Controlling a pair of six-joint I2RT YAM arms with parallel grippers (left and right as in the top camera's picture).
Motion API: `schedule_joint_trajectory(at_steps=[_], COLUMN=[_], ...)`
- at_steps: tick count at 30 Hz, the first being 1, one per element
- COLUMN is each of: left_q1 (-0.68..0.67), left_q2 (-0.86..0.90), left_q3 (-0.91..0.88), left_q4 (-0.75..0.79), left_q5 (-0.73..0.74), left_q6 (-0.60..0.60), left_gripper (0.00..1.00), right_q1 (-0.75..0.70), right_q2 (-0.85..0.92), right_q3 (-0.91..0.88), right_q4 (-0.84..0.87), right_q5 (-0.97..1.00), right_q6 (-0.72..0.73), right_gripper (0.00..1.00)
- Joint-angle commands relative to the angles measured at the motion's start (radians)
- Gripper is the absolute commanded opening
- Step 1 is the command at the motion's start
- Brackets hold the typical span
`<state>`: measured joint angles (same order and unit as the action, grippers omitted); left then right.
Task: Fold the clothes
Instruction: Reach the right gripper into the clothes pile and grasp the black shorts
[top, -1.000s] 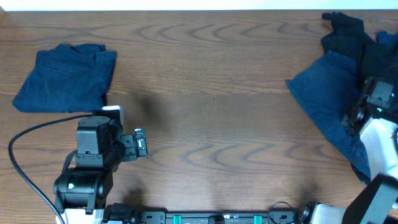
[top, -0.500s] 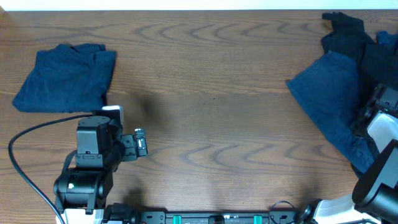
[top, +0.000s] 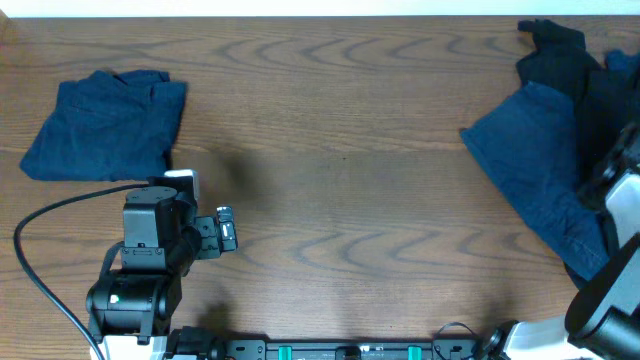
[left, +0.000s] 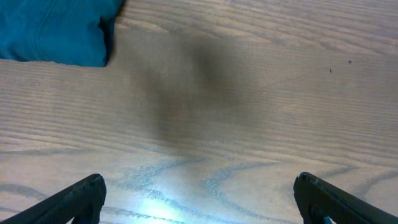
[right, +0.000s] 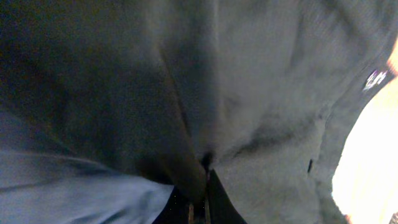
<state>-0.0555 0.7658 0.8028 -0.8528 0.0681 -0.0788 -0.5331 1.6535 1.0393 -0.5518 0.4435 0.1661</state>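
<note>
Far left: folded blue garment (top: 105, 125) lay on the surface, that one done. My left arm (top: 150, 250) hadn't moved. Left jaws were wide open, empty, over bare wood. My right arm (top: 625, 200) had slid toward the right edge in the last second, right jaws pinched shut on the dark garment (right: 261, 124) beside the crumpled blue garment (top: 530, 170). Probably the next pull-out starting. Wooden surface (top: 350, 190) was grained. Of the room, only a pale strip showed.

Robot lab bench: wood-grain table (top: 350, 200), cabled arm (top: 140, 270)
</note>
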Motion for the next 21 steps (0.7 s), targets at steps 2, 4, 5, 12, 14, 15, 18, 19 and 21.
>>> schedule_joint_trajectory(at_steps=[2, 4, 5, 12, 14, 15, 18, 19, 21], left_q1=[-0.003, -0.003, -0.003, -0.003, -0.003, -0.003, -0.003, -0.003, -0.003], left_q2=[-0.002, -0.002, -0.002, -0.002, -0.002, -0.002, -0.002, -0.002, -0.002], left_q3=[0.023, 0.023, 0.023, 0.023, 0.023, 0.023, 0.023, 0.023, 0.023], left_q4=[0.002, 0.003, 0.004, 0.005, 0.005, 0.005, 0.005, 0.005, 0.005], left_q5=[0.002, 0.003, 0.002, 0.003, 0.002, 0.002, 0.003, 0.003, 0.003], left_q6=[-0.010, -0.010, -0.010, -0.010, -0.010, -0.010, -0.010, -0.010, -0.010], left_gripper=[0.98, 0.98, 0.98, 0.98, 0.98, 0.98, 0.98, 0.98, 0.98], right_q1=[0.037, 0.076, 0.101, 0.423, 0.531, 0.586, 0.719, 0.765, 0.817], right_q2=[-0.103, -0.137, -0.153, -0.236, -0.228, -0.219, -0.178, -0.156, -0.123], right_q3=[0.138, 0.184, 0.203, 0.249, 0.247, 0.243, 0.236, 0.236, 0.236], right_q4=[-0.049, -0.086, -0.103, -0.217, -0.241, -0.243, -0.221, -0.204, -0.172], right_q5=[-0.262, -0.421, -0.476, -0.635, -0.634, -0.627, -0.628, -0.627, -0.627], right_q6=[-0.108, -0.179, -0.205, -0.322, -0.322, -0.321, -0.309, -0.302, -0.283], right_gripper=[0.01, 0.01, 0.01, 0.01, 0.02, 0.02, 0.03, 0.03, 0.02])
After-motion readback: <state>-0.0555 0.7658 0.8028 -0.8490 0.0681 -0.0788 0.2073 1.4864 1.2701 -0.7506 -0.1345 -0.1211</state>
